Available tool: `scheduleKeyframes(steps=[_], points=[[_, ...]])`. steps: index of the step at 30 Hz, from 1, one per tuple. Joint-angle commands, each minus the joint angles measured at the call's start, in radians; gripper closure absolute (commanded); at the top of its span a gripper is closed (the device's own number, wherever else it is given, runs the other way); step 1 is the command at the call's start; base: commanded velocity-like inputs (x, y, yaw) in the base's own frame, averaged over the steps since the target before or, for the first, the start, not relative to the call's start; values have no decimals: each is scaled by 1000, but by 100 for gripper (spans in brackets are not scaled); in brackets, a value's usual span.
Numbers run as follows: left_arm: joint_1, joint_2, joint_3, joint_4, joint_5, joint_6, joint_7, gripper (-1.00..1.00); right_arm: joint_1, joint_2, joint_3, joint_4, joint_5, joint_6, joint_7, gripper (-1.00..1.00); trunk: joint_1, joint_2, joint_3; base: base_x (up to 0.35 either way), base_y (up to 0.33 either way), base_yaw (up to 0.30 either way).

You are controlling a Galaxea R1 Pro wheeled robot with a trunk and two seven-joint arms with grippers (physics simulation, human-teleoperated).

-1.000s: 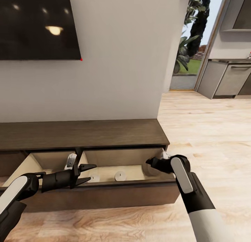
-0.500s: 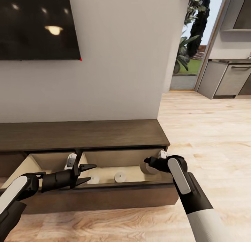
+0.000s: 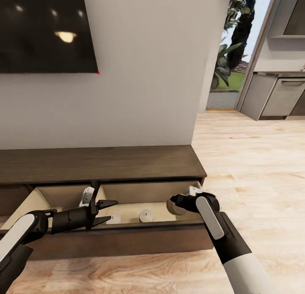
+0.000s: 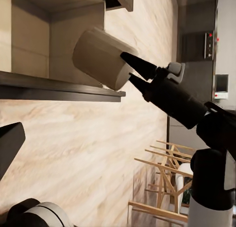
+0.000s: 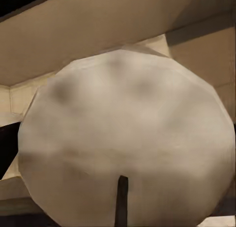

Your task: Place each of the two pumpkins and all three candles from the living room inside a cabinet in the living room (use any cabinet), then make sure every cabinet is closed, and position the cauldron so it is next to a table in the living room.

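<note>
The cabinet [image 3: 101, 162] stands against the wall, below the television [image 3: 46, 29], with two drawers open side by side. In the right drawer [image 3: 144, 209] two candles [image 3: 146, 214] [image 3: 113, 218] stand on the floor near its front wall, and a third candle [image 3: 173, 206] lies tipped between the fingers of the right gripper [image 3: 174, 200] over the drawer's right end. The left gripper [image 3: 111, 210] reaches over the drawer front at the divider between the drawers, left of the standing candles, and the kitchen units [image 3: 277, 94] lie far right behind.
</note>
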Motion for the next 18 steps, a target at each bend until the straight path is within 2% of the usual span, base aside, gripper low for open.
scheduleKeyframes(steps=[1, 9, 12, 18], points=[[-1, 1, -1, -1, 11, 0, 10, -100, -1, 1, 4, 13, -8, -1, -11, 100, 0, 0, -1, 0, 0, 0], [-1, 0, -2, -1, 11, 0, 10, -100, -2, 1, 10, 50, -7, -5, -10, 100, 0, 0, -1, 0, 0, 0], [0, 0, -3, -1, 11, 0, 10, -100, -3, 0, 12, 51, -9, -31, -10, 100, 0, 0, -1, 0, 0, 0], [-1, 0, -4, -1, 11, 0, 10, -100, -3, 0, 43, 53, -8, -52, -10, 100, 0, 0, -1, 49, 0, 0]])
